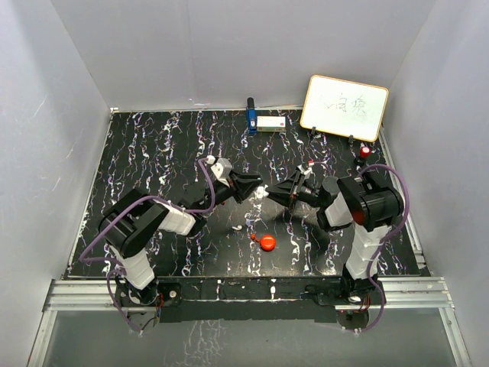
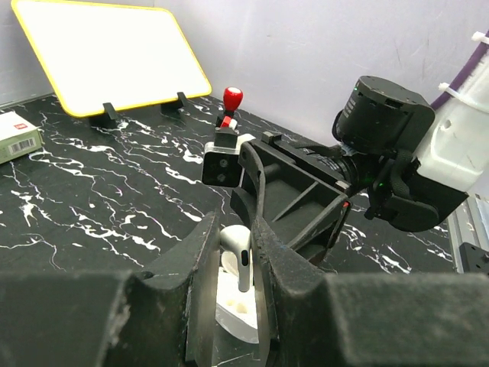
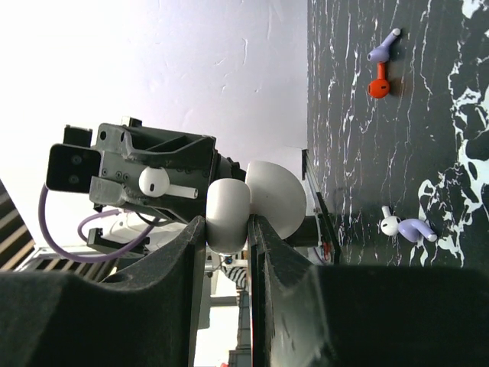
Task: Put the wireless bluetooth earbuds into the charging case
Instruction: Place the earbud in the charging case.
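Note:
My left gripper (image 1: 256, 189) is shut on a white earbud (image 2: 238, 246), head up and stem pointing down. Just under it is the open white charging case (image 2: 231, 312). My right gripper (image 1: 272, 193) is shut on that case (image 3: 228, 214), whose lid (image 3: 276, 200) stands open. Both grippers meet above the middle of the table. The right wrist view shows the held earbud (image 3: 157, 182) close to the case, apart from it. Another white earbud (image 3: 390, 225) lies on the table beside a purple piece (image 3: 417, 228).
A round red pod (image 1: 267, 243) lies near the front with a small red piece (image 3: 382, 53) by it. A whiteboard (image 1: 344, 107), a small white box (image 1: 271, 122), a blue object (image 1: 250, 116) and a red-topped stand (image 1: 365, 151) are at the back.

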Robot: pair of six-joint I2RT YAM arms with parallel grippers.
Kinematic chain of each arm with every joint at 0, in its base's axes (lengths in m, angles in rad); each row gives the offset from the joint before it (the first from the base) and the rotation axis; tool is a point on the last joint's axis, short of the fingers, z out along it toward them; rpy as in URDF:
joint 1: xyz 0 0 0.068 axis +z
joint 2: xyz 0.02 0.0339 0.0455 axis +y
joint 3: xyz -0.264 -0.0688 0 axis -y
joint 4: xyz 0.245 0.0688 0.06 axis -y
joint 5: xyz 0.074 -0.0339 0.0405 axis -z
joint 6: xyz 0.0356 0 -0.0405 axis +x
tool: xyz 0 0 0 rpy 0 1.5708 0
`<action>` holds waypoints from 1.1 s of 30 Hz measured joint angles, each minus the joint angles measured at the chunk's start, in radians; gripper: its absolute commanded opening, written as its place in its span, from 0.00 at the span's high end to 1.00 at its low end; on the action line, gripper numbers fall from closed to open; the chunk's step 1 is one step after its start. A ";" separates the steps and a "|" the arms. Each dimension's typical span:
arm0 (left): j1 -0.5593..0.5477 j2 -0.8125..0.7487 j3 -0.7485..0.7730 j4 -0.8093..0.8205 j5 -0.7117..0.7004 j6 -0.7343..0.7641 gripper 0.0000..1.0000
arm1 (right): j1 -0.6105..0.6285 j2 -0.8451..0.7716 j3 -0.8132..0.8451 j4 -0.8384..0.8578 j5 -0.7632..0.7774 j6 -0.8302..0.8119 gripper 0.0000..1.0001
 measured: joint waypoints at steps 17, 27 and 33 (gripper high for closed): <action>0.000 0.038 0.000 0.041 0.043 0.044 0.93 | 0.018 0.046 0.013 0.000 0.008 0.076 1.00; 0.000 0.038 0.000 0.042 0.043 0.056 0.92 | 0.022 0.011 0.017 0.001 -0.015 0.042 1.00; 0.000 0.038 0.000 0.042 0.043 0.061 0.93 | 0.023 -0.002 0.017 0.001 -0.018 0.039 1.00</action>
